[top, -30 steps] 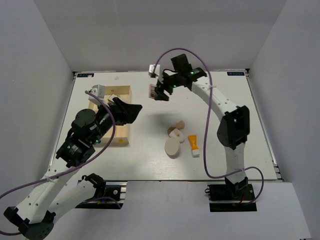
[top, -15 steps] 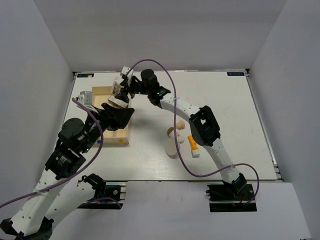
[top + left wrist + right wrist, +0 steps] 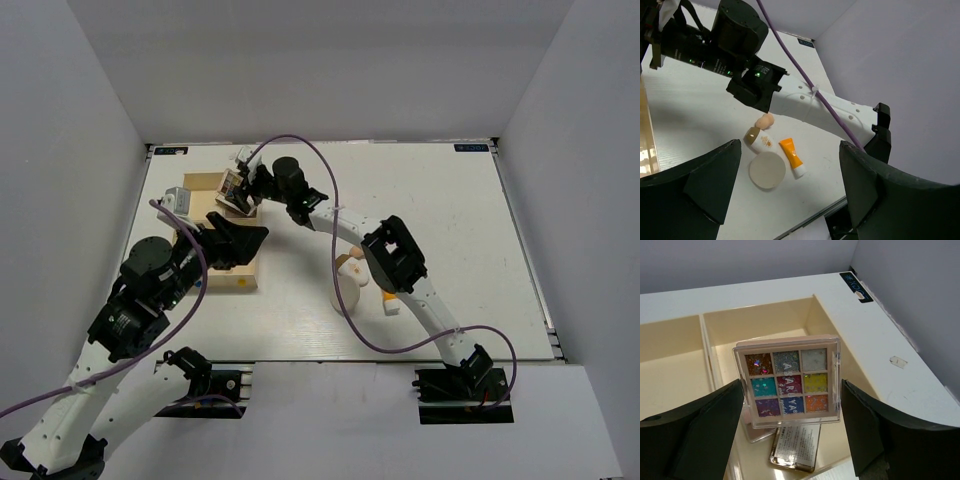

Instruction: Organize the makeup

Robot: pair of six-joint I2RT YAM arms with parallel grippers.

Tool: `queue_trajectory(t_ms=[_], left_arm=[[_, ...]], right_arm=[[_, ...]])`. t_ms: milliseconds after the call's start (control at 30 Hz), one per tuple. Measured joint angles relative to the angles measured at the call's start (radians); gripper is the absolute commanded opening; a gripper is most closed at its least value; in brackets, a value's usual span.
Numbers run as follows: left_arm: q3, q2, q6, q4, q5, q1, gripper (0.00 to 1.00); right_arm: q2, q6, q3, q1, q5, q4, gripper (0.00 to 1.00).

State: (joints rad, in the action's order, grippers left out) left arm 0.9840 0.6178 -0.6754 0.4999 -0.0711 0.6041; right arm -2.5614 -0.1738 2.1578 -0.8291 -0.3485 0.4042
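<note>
My right gripper is wide open around the multicolour square palette and holds it upright above the far compartment of the wooden tray. Two slim cases lie in that compartment below it, one with a printed label, one pinkish. In the top view the palette is over the tray's far end. My left gripper is open and empty over the tray's near part. The cream compact, the orange tube and the beige sponge lie on the table mid-right.
A small white bottle with a gold cap lies between sponge and compact. My right arm stretches across the table above these items and partly hides them in the top view. The tray's edge shows at the left of the left wrist view.
My right gripper has carried the palette from the back middle of the table leftwards to above the tray's far compartment. My left arm has drawn back slightly toward its base.
</note>
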Motion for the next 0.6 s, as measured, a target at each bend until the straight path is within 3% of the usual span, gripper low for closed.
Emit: queue_trajectory(t_ms=[67, 400, 500, 600], left_arm=[[0.003, 0.003, -0.004, 0.015, 0.000, 0.000, 0.89], [0.043, 0.101, -0.014, 0.069, 0.029, 0.000, 0.89], [0.047, 0.113, -0.015, 0.068, 0.040, 0.000, 0.85], [0.047, 0.120, -0.022, 0.064, 0.073, -0.001, 0.77]], right_arm=[[0.000, -0.011, -0.003, 0.004, 0.011, 0.003, 0.89], [0.011, -0.037, -0.042, 0.011, 0.024, -0.006, 0.87], [0.058, -0.042, -0.096, 0.016, 0.036, -0.034, 0.76], [0.162, -0.037, -0.170, 0.029, 0.040, -0.106, 0.46]])
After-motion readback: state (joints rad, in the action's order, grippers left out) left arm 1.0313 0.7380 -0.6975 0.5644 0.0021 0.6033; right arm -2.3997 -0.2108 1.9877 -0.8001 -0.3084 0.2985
